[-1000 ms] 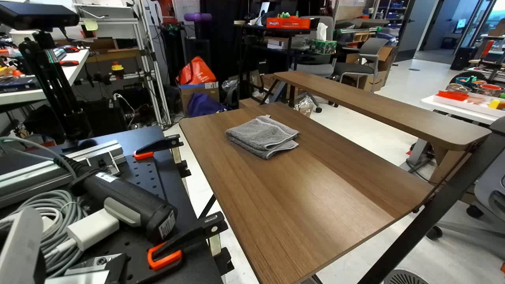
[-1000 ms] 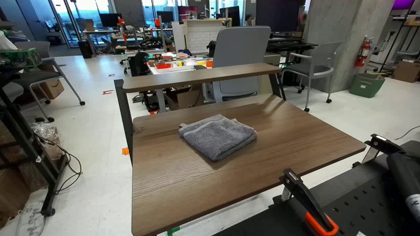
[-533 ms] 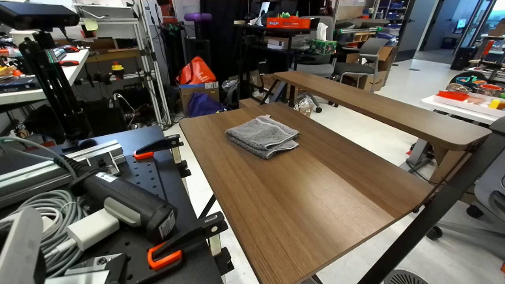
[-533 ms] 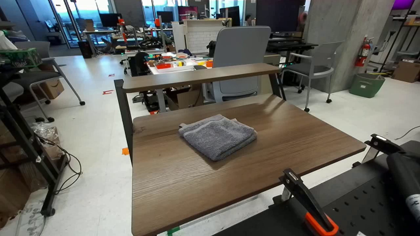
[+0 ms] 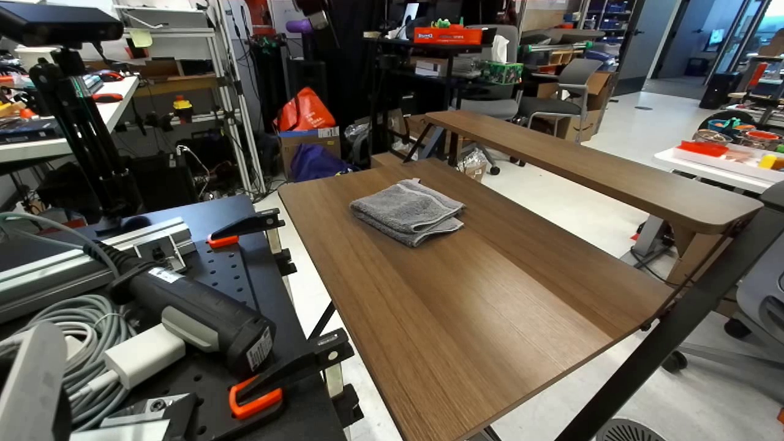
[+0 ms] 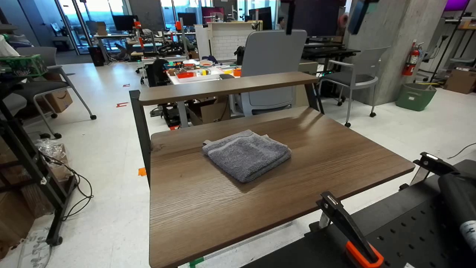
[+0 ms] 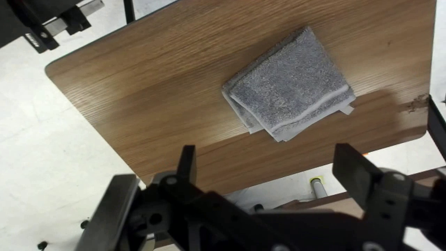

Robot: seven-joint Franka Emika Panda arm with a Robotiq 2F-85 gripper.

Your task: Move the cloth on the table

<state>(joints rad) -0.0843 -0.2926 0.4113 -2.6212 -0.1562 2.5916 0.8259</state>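
Note:
The cloth [image 5: 407,211] is a grey folded square lying flat on the brown wood-grain table [image 5: 478,306]. It also shows in an exterior view [image 6: 247,156] and in the wrist view [image 7: 289,83], with a small tag at one edge and a lower layer sticking out. My gripper [image 7: 265,148] is open, with nothing between its wide-spread fingers. In the wrist view it looks down from above, and the cloth lies ahead of the fingertips, apart from them. In an exterior view, dark gripper parts [image 6: 322,31] show at the top edge, high above the table.
A raised wooden shelf [image 5: 588,165] runs along one long side of the table on black supports [image 6: 141,126]. A black perforated bench [image 5: 226,275] with orange-and-black clamps [image 5: 288,373] stands beside the opposite side. A grey chair [image 6: 273,67] stands behind the shelf.
Dark gripper parts have come into view at the top edge of both exterior views. The cloth and the table have not moved.

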